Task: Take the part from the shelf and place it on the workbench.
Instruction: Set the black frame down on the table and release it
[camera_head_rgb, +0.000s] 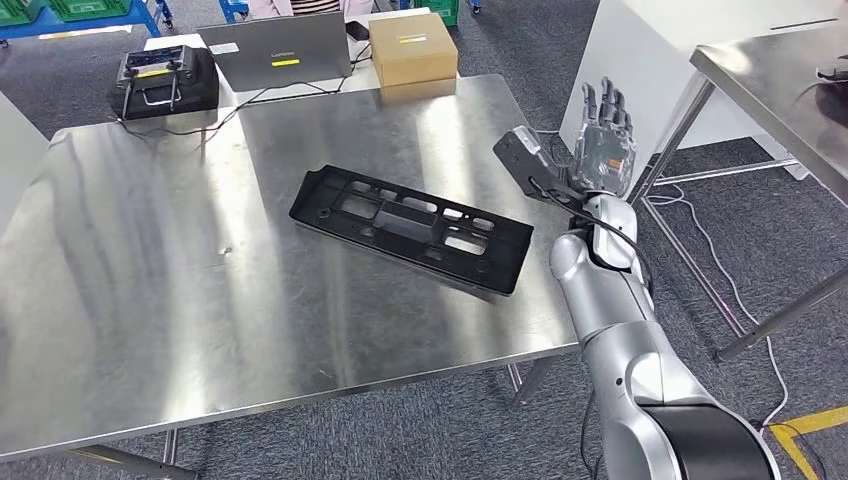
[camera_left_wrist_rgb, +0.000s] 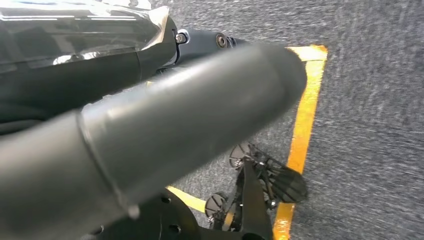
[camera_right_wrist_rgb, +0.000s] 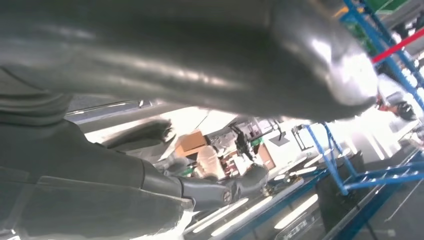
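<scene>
Nearest us, our right arm (camera_head_rgb: 620, 330) rises past the worktop's (camera_head_rgb: 150, 300) right edge, its right hand (camera_head_rgb: 603, 140) raised with fingers (camera_head_rgb: 605, 100) apart, holding nothing. The black plastic part (camera_head_rgb: 410, 228) lies flat on the worktop, right of centre, its near-right corner close to the edge. We judge placement done; only withdrawal remains. Bare steel lies left; a second table (camera_head_rgb: 770, 90) stands near right. We cannot tell our left hand's state.

We saw the head view evenly bright and sharp, with pale glare streaking the steel workbench (camera_head_rgb: 150, 300). Both wrist views were soft — the left smeared by motion blur, the right blown out white around distant lights.
</scene>
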